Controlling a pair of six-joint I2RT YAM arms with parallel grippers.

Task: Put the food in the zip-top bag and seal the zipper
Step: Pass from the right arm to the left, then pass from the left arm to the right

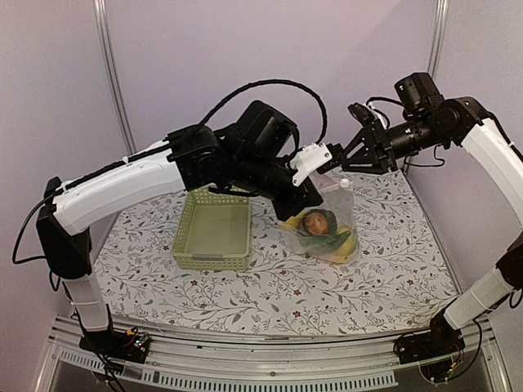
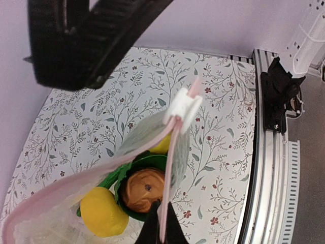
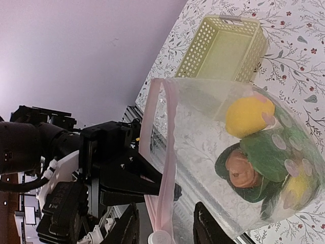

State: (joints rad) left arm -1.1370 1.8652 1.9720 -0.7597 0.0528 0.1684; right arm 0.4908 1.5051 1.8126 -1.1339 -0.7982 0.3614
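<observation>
The clear zip-top bag [image 1: 325, 219] hangs by its mouth with its bottom at the table. Inside it are a reddish-brown round piece [image 2: 144, 189], lemons [image 2: 104, 211] and a leafy green [image 3: 271, 155]. My left gripper [image 2: 162, 224] is shut on the pinkish zipper strip [image 2: 172, 152]; it also shows in the top view [image 1: 320, 190]. My right gripper [image 3: 163, 224] is open, its fingers above the strip and the white slider [image 2: 183, 107], near the bag's top right corner in the top view [image 1: 343, 170].
The pale green lattice basket [image 1: 214, 231] stands left of the bag with nothing in it; it also shows in the right wrist view [image 3: 223, 46]. The floral tablecloth [image 1: 270, 286] covers the table. A metal rail [image 2: 269, 168] runs along the near edge.
</observation>
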